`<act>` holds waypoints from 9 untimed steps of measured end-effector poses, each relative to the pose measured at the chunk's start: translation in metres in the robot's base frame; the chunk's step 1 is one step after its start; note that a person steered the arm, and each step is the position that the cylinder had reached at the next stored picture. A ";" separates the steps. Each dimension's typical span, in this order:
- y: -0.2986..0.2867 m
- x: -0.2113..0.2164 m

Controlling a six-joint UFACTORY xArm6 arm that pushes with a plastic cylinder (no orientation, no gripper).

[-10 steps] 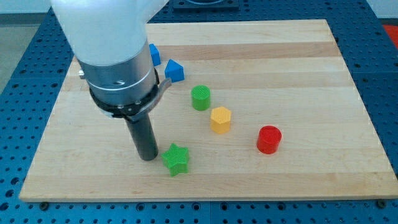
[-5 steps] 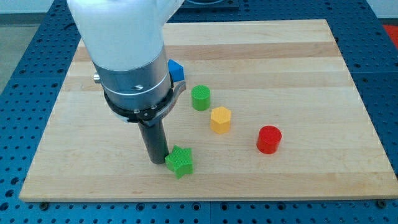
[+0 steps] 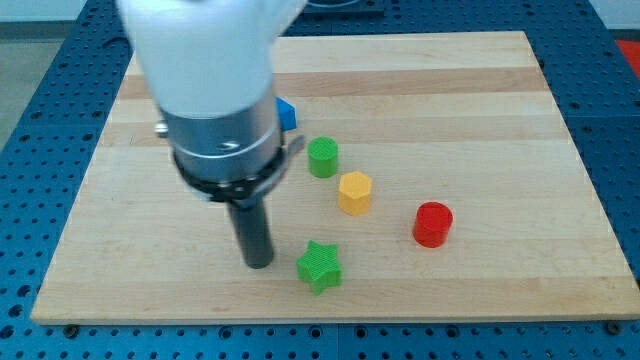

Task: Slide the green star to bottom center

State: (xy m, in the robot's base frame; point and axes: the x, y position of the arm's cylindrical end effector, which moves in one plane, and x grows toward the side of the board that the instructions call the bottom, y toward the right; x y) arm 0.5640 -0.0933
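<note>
The green star [image 3: 319, 266] lies on the wooden board [image 3: 480, 90] near the view's bottom edge, about at the middle. My tip [image 3: 258, 262] stands just to the view's left of the star, with a small gap between them. The rod hangs from the large white and grey arm body [image 3: 215, 90], which covers the board's upper left part.
A green cylinder [image 3: 323, 157], a yellow hexagonal block [image 3: 354, 192] and a red cylinder [image 3: 432, 223] lie in a diagonal row above and to the right of the star. A blue block [image 3: 287, 113] shows partly behind the arm.
The green star has slid to the view's right, by about 35 pixels. My tip followed rightward, then the star moved ahead, so a small gap now shows between them.
</note>
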 end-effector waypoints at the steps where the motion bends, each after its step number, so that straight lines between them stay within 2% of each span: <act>1: -0.018 0.000; 5: -0.007 0.012; 7: 0.047 0.012; 9: 0.025 0.012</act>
